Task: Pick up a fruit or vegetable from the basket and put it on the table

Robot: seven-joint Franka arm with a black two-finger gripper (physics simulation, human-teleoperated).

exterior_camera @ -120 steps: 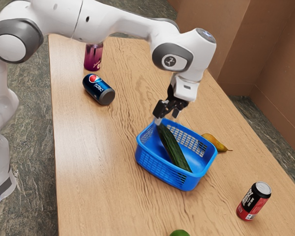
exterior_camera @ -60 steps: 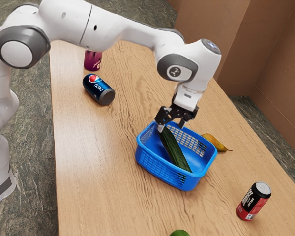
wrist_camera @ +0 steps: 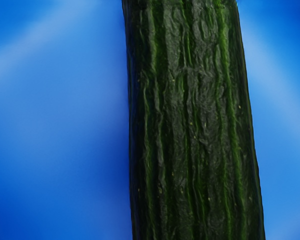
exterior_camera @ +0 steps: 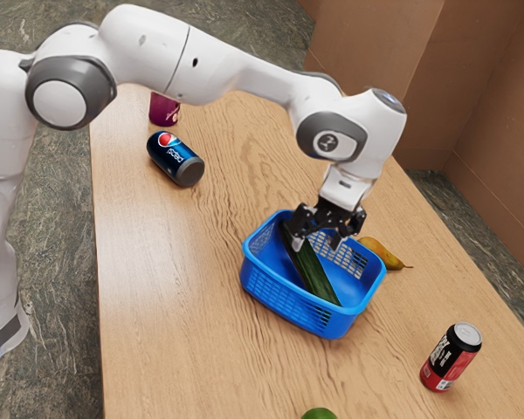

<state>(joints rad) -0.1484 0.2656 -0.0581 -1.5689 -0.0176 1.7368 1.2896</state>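
One cucumber point(exterior_camera: 315, 278) in blue basket point(exterior_camera: 279, 298), gripper point(exterior_camera: 316, 244) spread over it

Exterior view: the two fingers stand apart, pointing down into the basket, with a gap between their tips. They are at the cucumber's upper part; contact with its skin cannot be judged. The cucumber lies lengthwise across the inside of the basket, one end by the rim nearer the arm point(exterior_camera: 244, 65). Wrist view: dark green, ridged skin directly under the hand, blue basket surface along both flanks.

Surroundings, all on the wooden table point(exterior_camera: 175, 288): a yellow-brown pear point(exterior_camera: 382, 253) beside the basket, outside it; a red-and-black can point(exterior_camera: 450, 358), upright, toward the exterior view's lower right; a blue can point(exterior_camera: 175, 159) on its side, well apart from the basket; a purple container point(exterior_camera: 164, 110) near that can, upper part hidden by the arm; a round green item point(exterior_camera: 319, 414), cut off at the exterior view's lower edge.
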